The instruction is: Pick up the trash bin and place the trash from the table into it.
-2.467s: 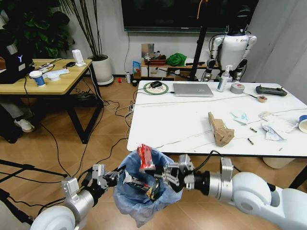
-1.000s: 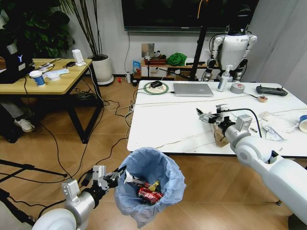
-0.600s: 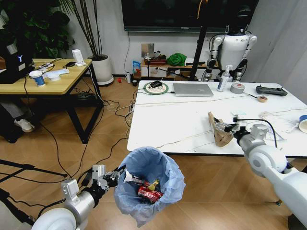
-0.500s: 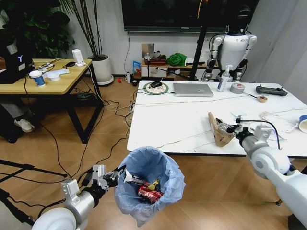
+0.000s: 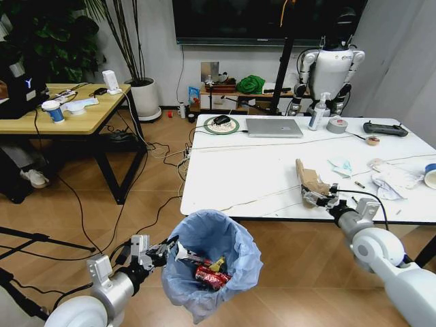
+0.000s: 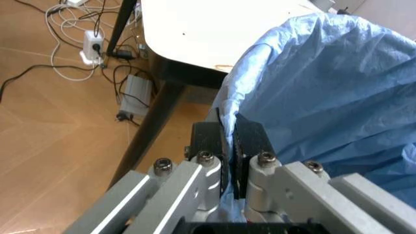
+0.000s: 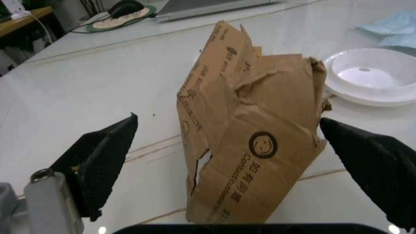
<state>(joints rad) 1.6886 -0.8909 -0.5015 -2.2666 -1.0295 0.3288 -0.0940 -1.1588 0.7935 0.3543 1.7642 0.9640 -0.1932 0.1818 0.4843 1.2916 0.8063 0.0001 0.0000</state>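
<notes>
bin liner: light blue, crinkled | paper bag: brown, black print with a smiley logo | worktop: white, thin grey veins | wrapper in bin: red | end effector fingers: black | floor: light wood

Both arms are glossy white, fat rounded shells that step down into silver-grey metal cylinders at the wrists. The left gripper has a boxy silver bracket on the wrist and dark hardware up front. Up close from the left wrist camera it's four brushed-aluminium links with four round-head screws across them, ending in flat black rectangular pads. The right gripper has a thin black cable looping from its front over to a small grey block on the wrist. From its own camera the fingers are chunky matte-black wedges, with a silver bolt head beside one.
</notes>
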